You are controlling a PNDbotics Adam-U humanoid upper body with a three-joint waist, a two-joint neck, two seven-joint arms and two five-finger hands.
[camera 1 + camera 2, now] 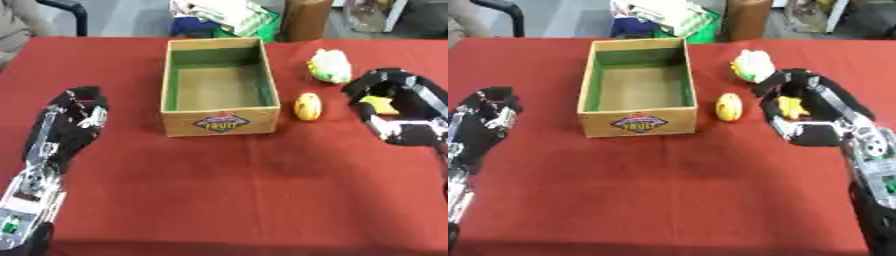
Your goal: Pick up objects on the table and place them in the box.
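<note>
An open wooden box (220,121) with a green lining stands empty at the table's centre. Just right of it lies a yellow oval object (307,106). Further back to the right sits a white and green object (331,66). My right hand (820,131) is above the table right of the oval, its fingers and thumb holding nothing; behind them on the table lies a small yellow object (789,107), partly hidden by them. My left hand (66,125) is open above the cloth left of the box, fingers pointing away and holding nothing.
A red cloth (236,185) covers the table. Beyond the far edge are a pile of white and green stuff (229,17), a brown cylinder (305,19) and a chair arm (63,7).
</note>
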